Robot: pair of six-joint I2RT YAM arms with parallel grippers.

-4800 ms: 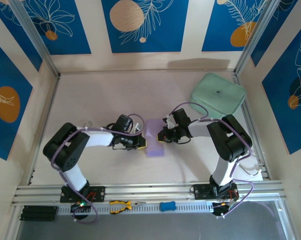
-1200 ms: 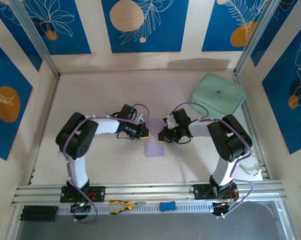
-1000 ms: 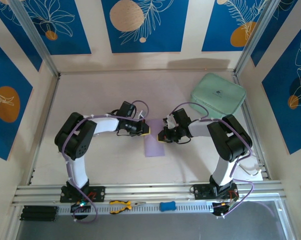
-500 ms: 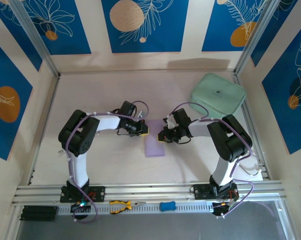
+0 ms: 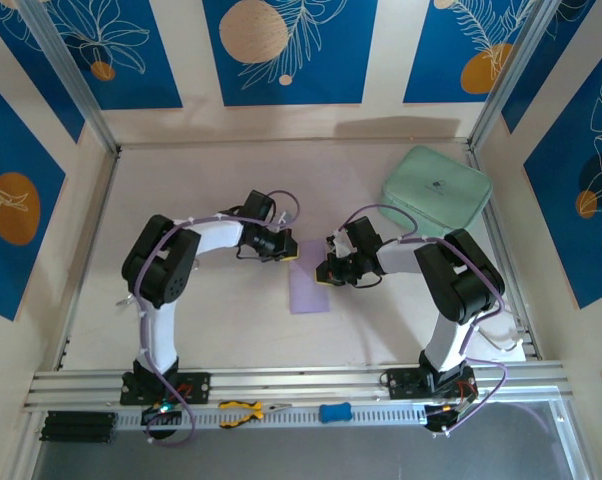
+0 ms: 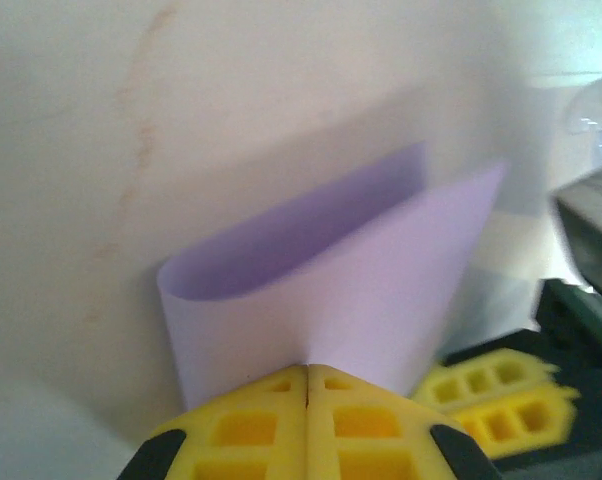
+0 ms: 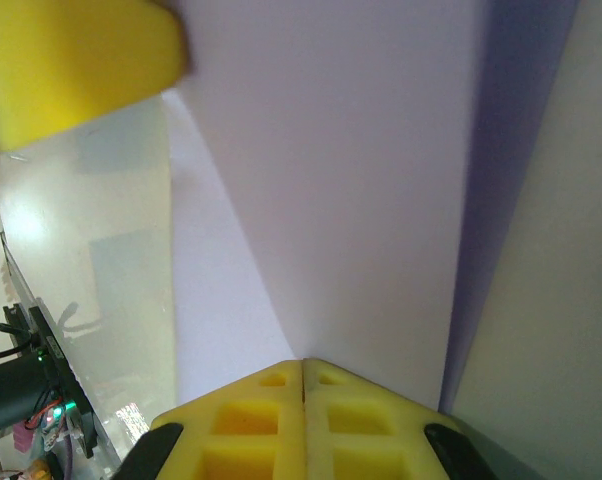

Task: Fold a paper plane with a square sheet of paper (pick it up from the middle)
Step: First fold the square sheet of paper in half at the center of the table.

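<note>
The left claw (image 5: 289,256) is clenched tight. In its own camera the two yellow pads (image 6: 251,425) press flat together. The edge of the purple paper (image 5: 309,288) runs right into the crack between them, so this claw pinches the paper. The right claw (image 5: 324,271) is clenched too. The paper spreads away from its closed tips, so it grips the other side.

The paper is bent over on itself in a soft loop, not pressed flat. From above it looks like a narrow strip. It lies in the middle of the table (image 5: 201,190), with its far end up between the two claws and its near end pointing toward the arm bases.

The table is pale cream and smooth, with a faint brown streak near the paper. A green case (image 5: 437,192) lies in the far right corner, well apart from the paper.

Walls (image 5: 21,190) with blue leaf pictures stand on the left, far and right sides. Slanted metal posts (image 5: 76,85) rise at the far corners. A silver rail (image 5: 301,378) runs along the near edge, with yellow pliers (image 5: 243,411) just past it.

Wide bare table lies to the left and behind the claws. On the right, the case and the bent right arm take up some room.
</note>
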